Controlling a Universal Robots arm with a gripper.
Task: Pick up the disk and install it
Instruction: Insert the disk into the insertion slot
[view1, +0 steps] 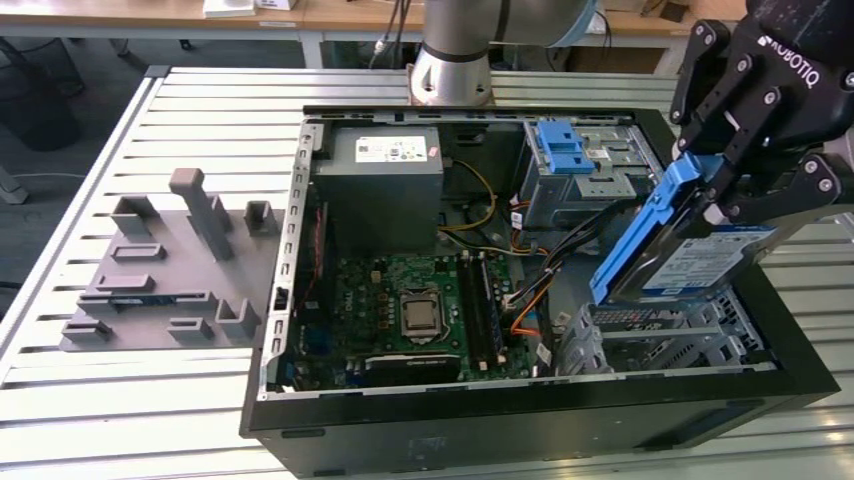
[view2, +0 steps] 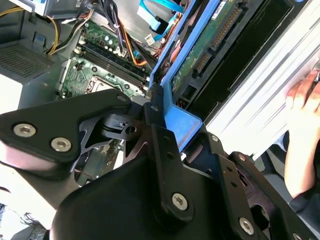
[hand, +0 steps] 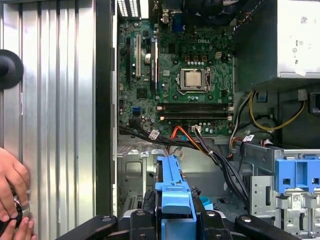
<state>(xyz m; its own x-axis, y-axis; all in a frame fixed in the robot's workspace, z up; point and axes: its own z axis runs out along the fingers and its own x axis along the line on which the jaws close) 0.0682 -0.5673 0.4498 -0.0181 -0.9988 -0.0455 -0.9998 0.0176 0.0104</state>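
Right now the gripper (view1: 727, 185) is clenched on the disk (view1: 701, 262), fingers pinching the upper end of its blue frame. In both wrist views the black fingers close on that blue plastic from either side: gripper (view2: 160, 117), gripper (hand: 175, 220).

Disk held steeply tilted, label side facing out and up in the exterior view. Its green circuit underside shows in the second wrist view (view2: 200, 55). In the first wrist view the disk (hand: 172, 187) is seen edge-on.

Position: over the bare metal drive cage (view1: 667, 335), at the exterior view's right of the open computer case (view1: 534, 425). Lower end of the disk is near the cage top; whether it touches, hard to say from this angle.

Inside the case:
- motherboard (view1: 414, 310) in the middle
- grey power supply (view1: 380, 180) toward the far wall
- bare blue bracket (view1: 567, 148) in the far drive bay, also seen in the first wrist view (hand: 297, 175)
- orange and black cables between board and bays

Case lies on a slatted metal table (view1: 200, 95). A grey fixture (view1: 167, 270) sits on the table at the exterior view's left, apart from the case. The arm's base (view1: 454, 60) stands behind the case.

A person's hand (hand: 12, 185) rests on the table slats beside the case, also seen in the second wrist view (view2: 305, 100).
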